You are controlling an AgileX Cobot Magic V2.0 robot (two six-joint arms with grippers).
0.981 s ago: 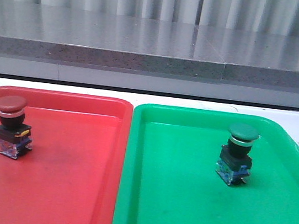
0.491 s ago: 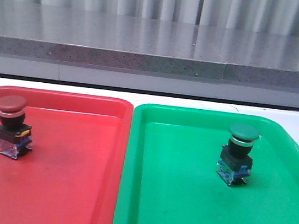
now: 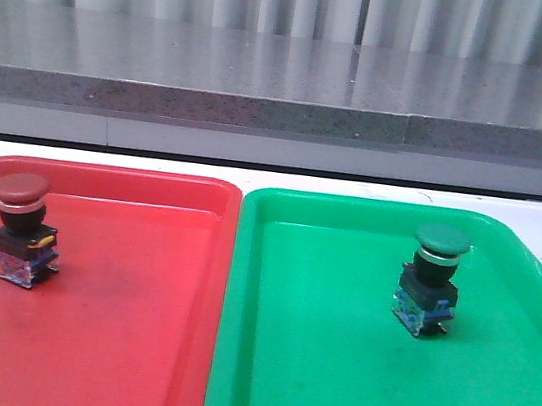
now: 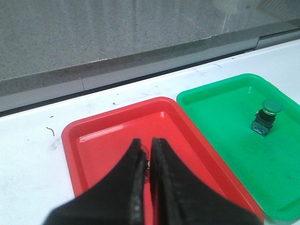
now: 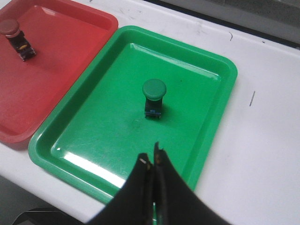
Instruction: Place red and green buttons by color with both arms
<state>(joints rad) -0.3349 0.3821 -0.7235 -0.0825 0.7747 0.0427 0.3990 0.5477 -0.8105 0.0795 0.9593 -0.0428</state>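
Observation:
The red button point(image 3: 18, 228) stands upright on the red tray point(image 3: 120, 343), at its left side. The green button point(image 3: 432, 278) stands upright on the green tray point(image 3: 326, 383), right of centre. Neither gripper shows in the front view. In the left wrist view my left gripper point(image 4: 146, 141) is shut and empty, held above the red tray point(image 4: 103, 140); the red button point(image 4: 146, 151) is only a sliver behind the fingers. In the right wrist view my right gripper point(image 5: 151, 158) is shut and empty over one edge of the green tray point(image 5: 93, 136), apart from the green button point(image 5: 153, 96).
The two trays lie side by side, touching, on a white table point(image 5: 262, 140). A grey stone ledge point(image 3: 288, 84) runs along the back of the table. The red button and red tray point(image 5: 51, 61) also show in the right wrist view.

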